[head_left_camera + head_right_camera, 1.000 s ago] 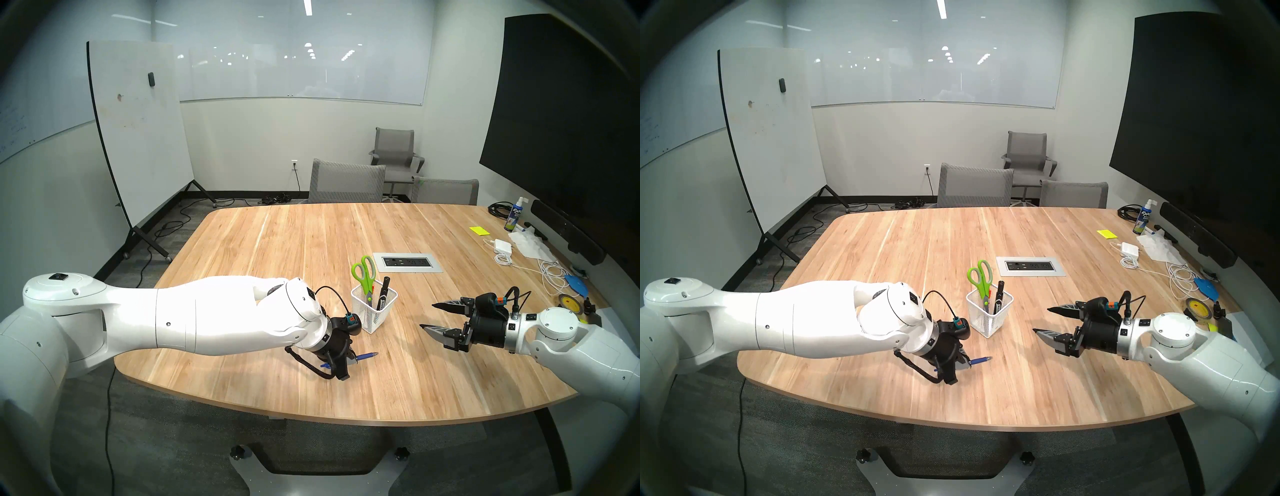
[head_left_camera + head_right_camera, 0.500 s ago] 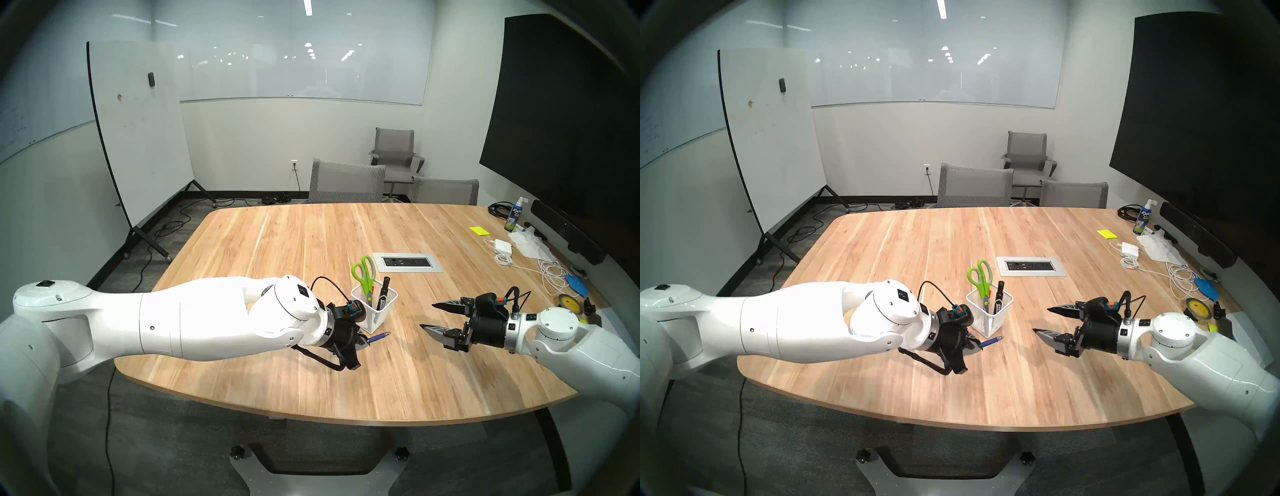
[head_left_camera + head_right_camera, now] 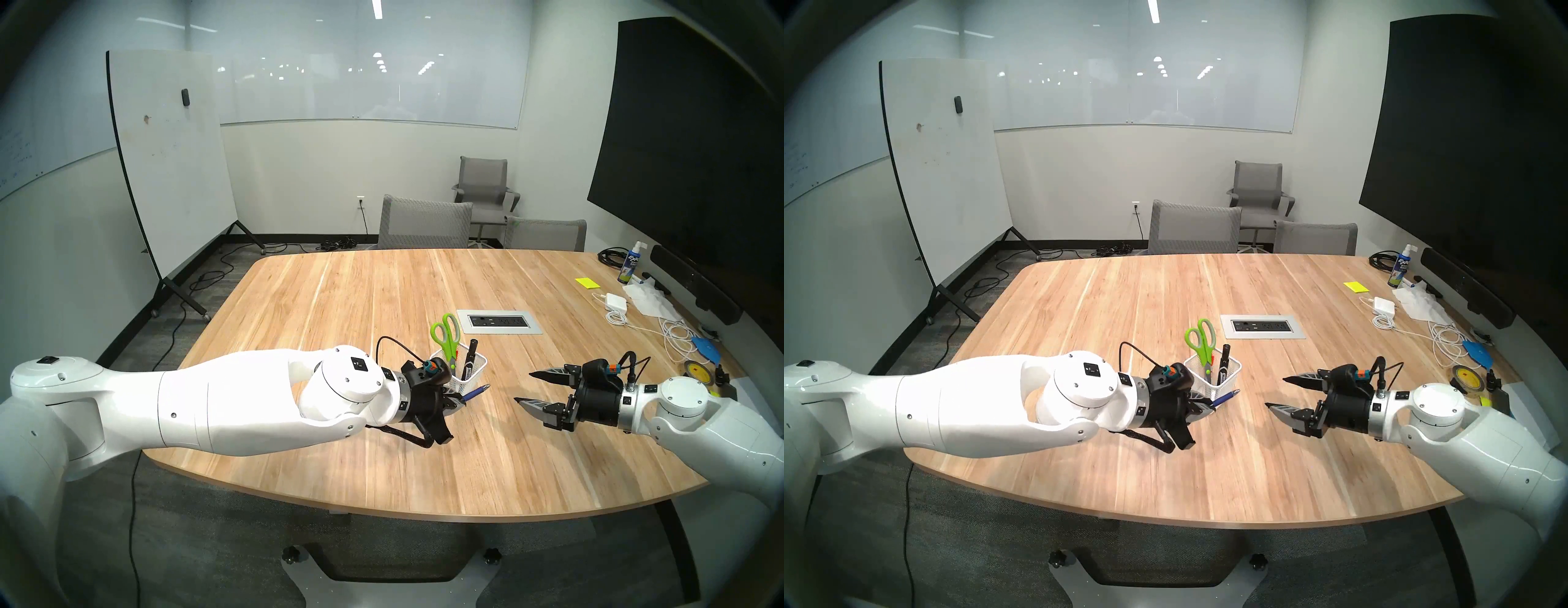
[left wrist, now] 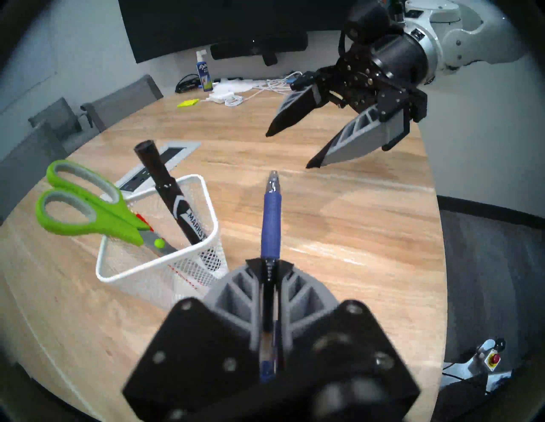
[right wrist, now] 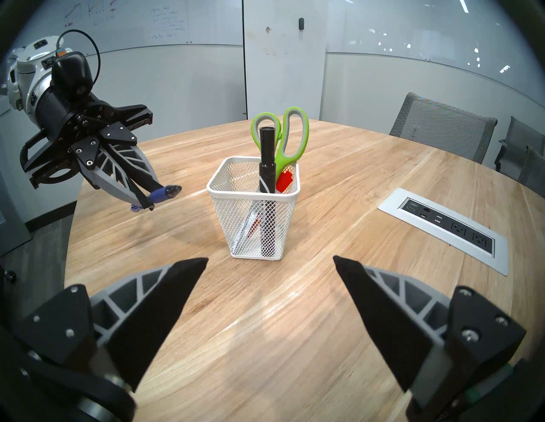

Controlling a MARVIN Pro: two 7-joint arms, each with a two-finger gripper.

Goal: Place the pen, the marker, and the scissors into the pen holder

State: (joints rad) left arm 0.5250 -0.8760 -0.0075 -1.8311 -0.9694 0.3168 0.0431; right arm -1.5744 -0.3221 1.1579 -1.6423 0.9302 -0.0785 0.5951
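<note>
The left end effector [image 4: 269, 266] is clamped narrowly on the blue ballpoint pen [image 4: 271, 218], whose silver tip juts out past the fingertips; it hangs in the air above the wooden counter [image 3: 382, 297], just beside the near side of the white wire-mesh pen holder [image 3: 464, 384] and not inside it. In the head view the pen [image 3: 475, 392] slants up toward the right, its tip clear of the holder's rim. The pen holder stands upright near the middle of the counter and already carries the scissors [image 3: 445, 337], blades down with the lime-green and grey loop handles rising well above the rim, and the black marker [image 3: 469, 358], which leans beside them with its cap end up. From the right wrist view the marker [image 5: 267, 165] stands in front of the scissors [image 5: 290, 138], and the mesh shows both reaching the holder's base. The right end effector [image 3: 522, 387] is spread wide and holds nothing, hovering above the counter to the right of the holder and pointing toward it. A recessed power outlet panel [image 3: 499, 322] lies flush in the counter behind the holder.
</note>
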